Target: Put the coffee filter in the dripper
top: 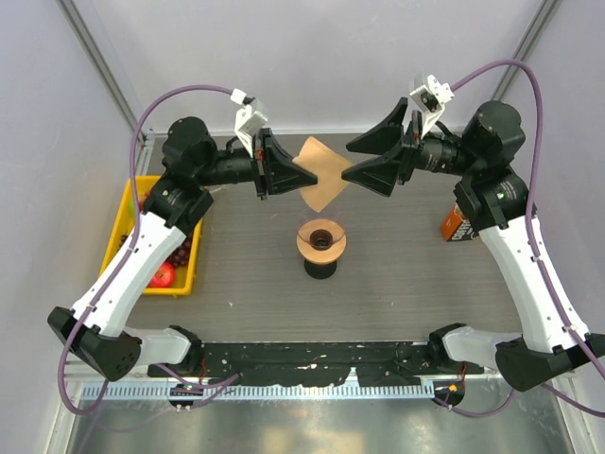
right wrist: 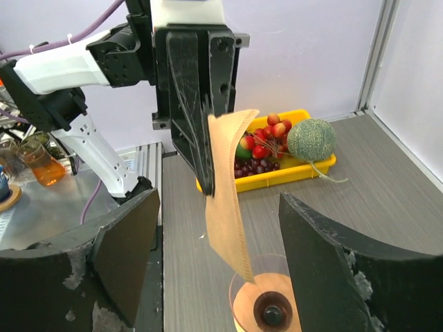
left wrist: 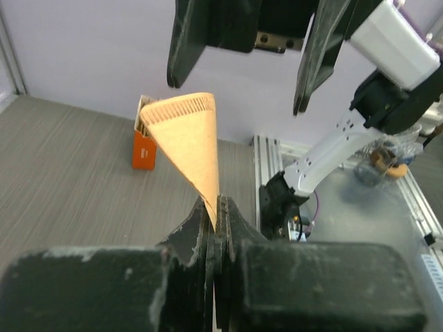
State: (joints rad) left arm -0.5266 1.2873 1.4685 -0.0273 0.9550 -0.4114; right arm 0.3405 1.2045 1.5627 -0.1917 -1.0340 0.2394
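The coffee filter (top: pixel 321 177), a tan paper fan, hangs in the air above the table, over and just behind the dripper (top: pixel 321 238). My left gripper (top: pixel 304 175) is shut on its left edge; in the left wrist view the filter (left wrist: pixel 188 142) rises from the pinched jaws of the gripper (left wrist: pixel 216 207). My right gripper (top: pixel 349 162) stands open at the filter's right side. Seen from the right wrist, the filter (right wrist: pixel 227 200) hangs between the spread fingers (right wrist: pixel 124 242), touching neither. The orange dripper (right wrist: pixel 271 304) sits below on a black base.
A yellow tray (top: pixel 128 222) holding fruit sits at the table's left edge; the right wrist view shows a green melon (right wrist: pixel 311 138) in it. An orange box (top: pixel 454 225) lies at the right, near the right arm. The enclosure's walls stand behind.
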